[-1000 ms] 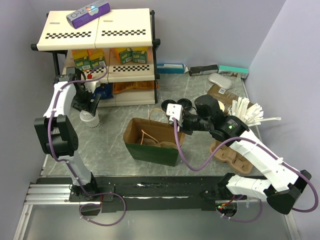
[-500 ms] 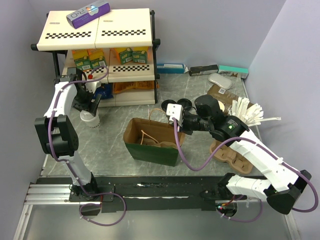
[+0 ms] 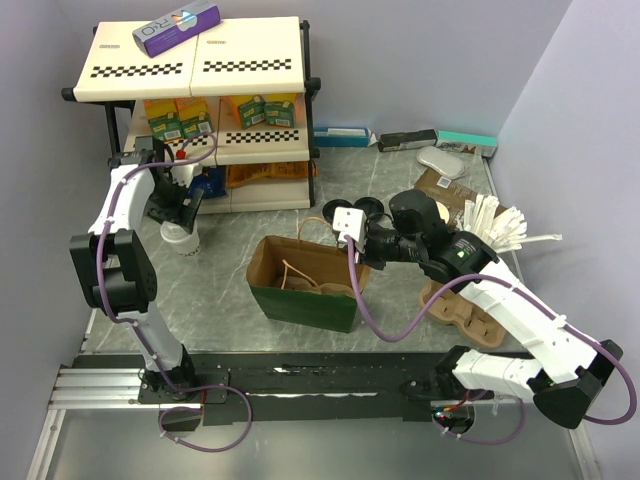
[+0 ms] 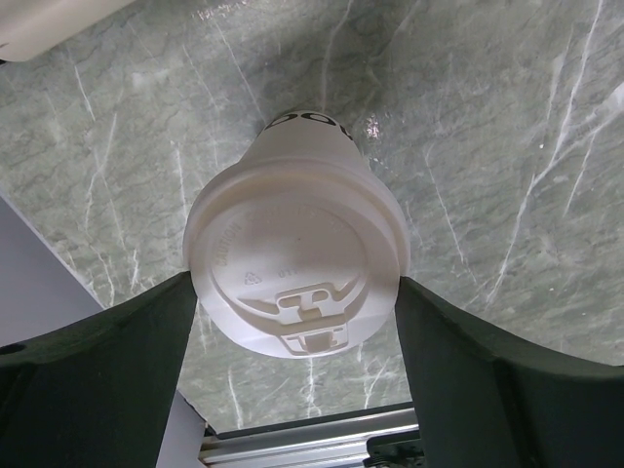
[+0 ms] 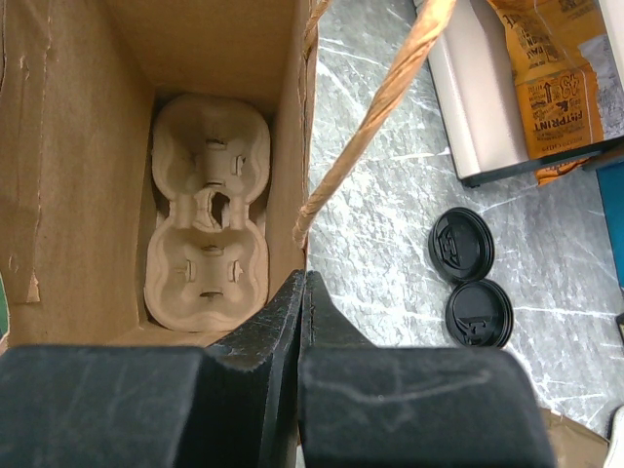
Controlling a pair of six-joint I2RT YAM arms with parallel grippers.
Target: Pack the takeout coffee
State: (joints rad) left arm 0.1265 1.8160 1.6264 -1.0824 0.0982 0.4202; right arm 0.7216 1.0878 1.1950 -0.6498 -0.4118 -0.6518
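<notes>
White lidded coffee cup (image 4: 295, 263), standing upright

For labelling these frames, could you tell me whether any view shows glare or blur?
Top external: evenly lit, sharp. Left wrist: small glint on the table beside the cup. Right wrist: right gripper slightly blurred, pulp tray sharp.

"rio" on the grey box (image 3: 176, 27) atop the shelf (image 3: 250, 45); other print illegible
</notes>
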